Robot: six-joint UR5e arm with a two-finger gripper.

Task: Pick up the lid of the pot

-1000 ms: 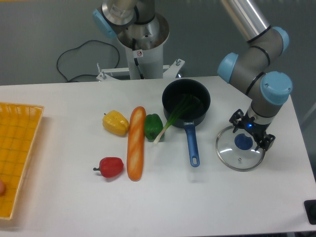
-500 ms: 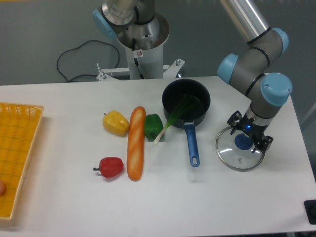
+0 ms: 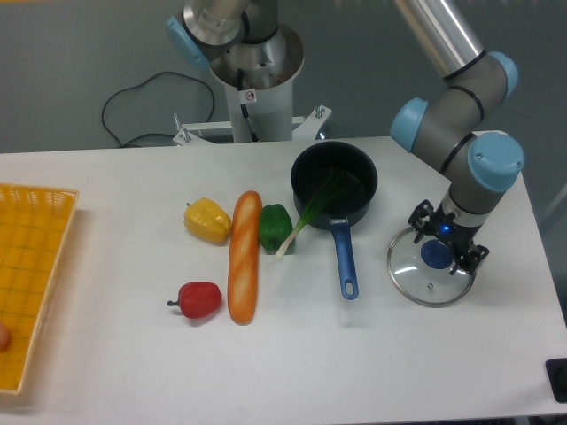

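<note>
Blue pot handle point(image 3: 345, 263): is pointing cameraward. Pot lid point(image 3: 410, 275): is lying on the table point(image 3: 177, 372), just right of the handle. Blue knob point(image 3: 436, 256): is showing slightly camera-side of the claw's point(image 3: 447, 236) diagonal gap. Claw: is standing wide.

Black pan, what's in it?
The dark green leaves of a spring onion; its pale end sticks out over the rim of the pan. Whatever is under the leaves is covered, and the bottom is too dark to tell.

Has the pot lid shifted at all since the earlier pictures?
No, the pot lid sits in the same spot, the same way off from the pan's blue handle.
</note>
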